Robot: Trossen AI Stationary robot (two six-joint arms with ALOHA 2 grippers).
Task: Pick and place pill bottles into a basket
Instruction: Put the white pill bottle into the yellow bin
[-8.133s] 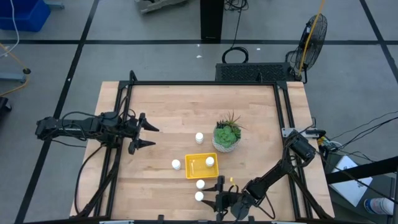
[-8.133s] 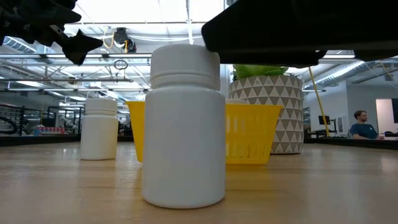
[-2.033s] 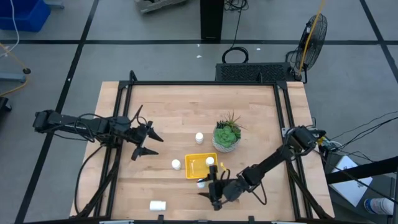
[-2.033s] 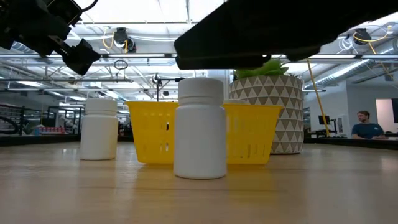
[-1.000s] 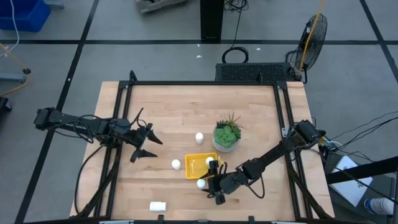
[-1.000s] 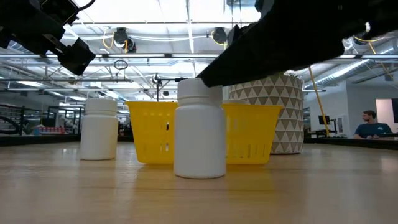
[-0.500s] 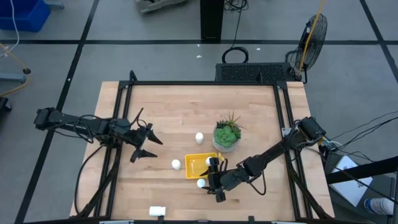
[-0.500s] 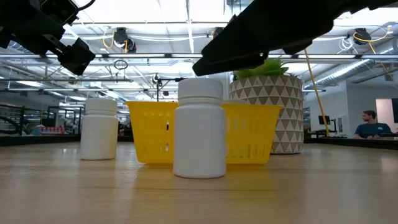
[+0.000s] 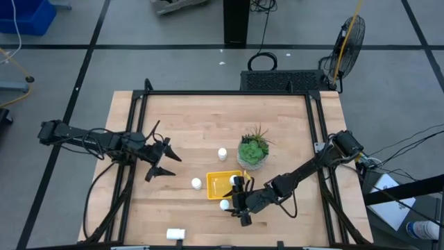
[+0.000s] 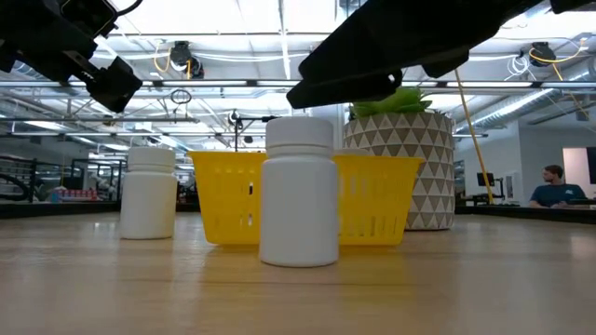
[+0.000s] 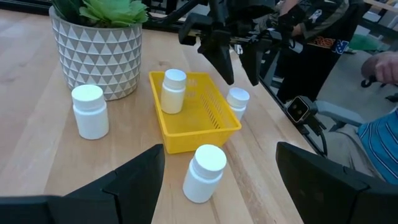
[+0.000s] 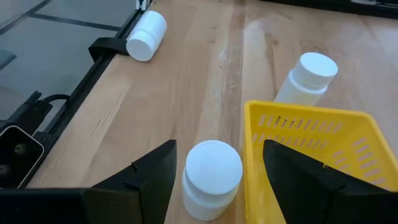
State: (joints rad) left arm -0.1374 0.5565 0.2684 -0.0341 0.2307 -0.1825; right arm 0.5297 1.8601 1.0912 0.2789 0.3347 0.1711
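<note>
Since 8.1 s ago, 1 pill bottle (image 9: 175, 235) has tipped over at the surface's (image 9: 201, 125) near edge, while the right gripper (image 9: 240, 206), jaws open, straddles an upright bottle (image 12: 212, 177) standing just outside the basket (image 9: 223, 185), between its fingers.

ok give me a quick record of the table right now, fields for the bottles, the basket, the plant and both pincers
bottle in basket: one, upright
basket: yellow, beside the plant pot
upright bottles on table: three, one by the pot, one left of the basket, one at its near edge
fallen bottle: on its side at the table's front edge
plant: green, in patterned pot
right pincer: open, over the near-edge bottle
left pincer: open, above the table's left part
</note>
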